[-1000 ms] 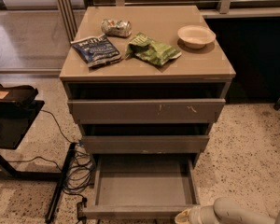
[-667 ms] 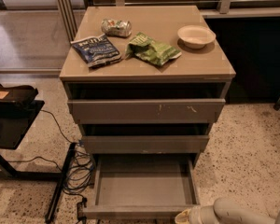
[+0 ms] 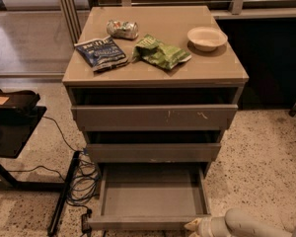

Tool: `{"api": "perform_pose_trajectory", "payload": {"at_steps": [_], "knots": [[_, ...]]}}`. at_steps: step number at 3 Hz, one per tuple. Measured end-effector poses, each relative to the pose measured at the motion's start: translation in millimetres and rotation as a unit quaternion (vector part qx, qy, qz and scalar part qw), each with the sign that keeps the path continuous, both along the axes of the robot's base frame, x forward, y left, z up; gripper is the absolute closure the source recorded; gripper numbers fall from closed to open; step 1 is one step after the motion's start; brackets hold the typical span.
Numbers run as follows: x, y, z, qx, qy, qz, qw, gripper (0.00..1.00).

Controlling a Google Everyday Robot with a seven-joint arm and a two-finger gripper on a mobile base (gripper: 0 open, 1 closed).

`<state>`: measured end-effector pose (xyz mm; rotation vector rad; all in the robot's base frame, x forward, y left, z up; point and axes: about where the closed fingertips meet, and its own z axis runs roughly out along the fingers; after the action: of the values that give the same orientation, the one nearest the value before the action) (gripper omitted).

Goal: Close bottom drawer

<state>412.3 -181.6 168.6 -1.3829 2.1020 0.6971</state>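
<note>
The bottom drawer [image 3: 153, 194] of the grey-taupe cabinet is pulled far out, showing its smooth empty tray. Its plain front edge [image 3: 148, 222] runs along the bottom of the view. My gripper [image 3: 193, 225] is at the lower edge of the view, at the right end of that drawer front, on the end of the pale arm [image 3: 246, 225] coming in from the lower right. Only its tip shows.
Above are a middle drawer [image 3: 153, 152] and a top drawer [image 3: 155, 116] with pale scratches, both slightly out. On top lie a blue bag [image 3: 101, 52], green bag [image 3: 160, 52], crushed can [image 3: 122, 29] and white bowl [image 3: 206, 37]. Cables [image 3: 79, 181] and a black stand [image 3: 15, 122] are left.
</note>
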Motion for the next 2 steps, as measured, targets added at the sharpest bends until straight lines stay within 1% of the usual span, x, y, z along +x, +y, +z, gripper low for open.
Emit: {"api": "perform_pose_trajectory", "payload": {"at_steps": [1, 2], "knots": [[29.4, 8.5, 5.1, 0.004, -0.03, 0.009, 0.9995, 0.0], [69.6, 26.8, 9.0, 0.012, -0.06, 0.018, 0.998, 0.18]]}}
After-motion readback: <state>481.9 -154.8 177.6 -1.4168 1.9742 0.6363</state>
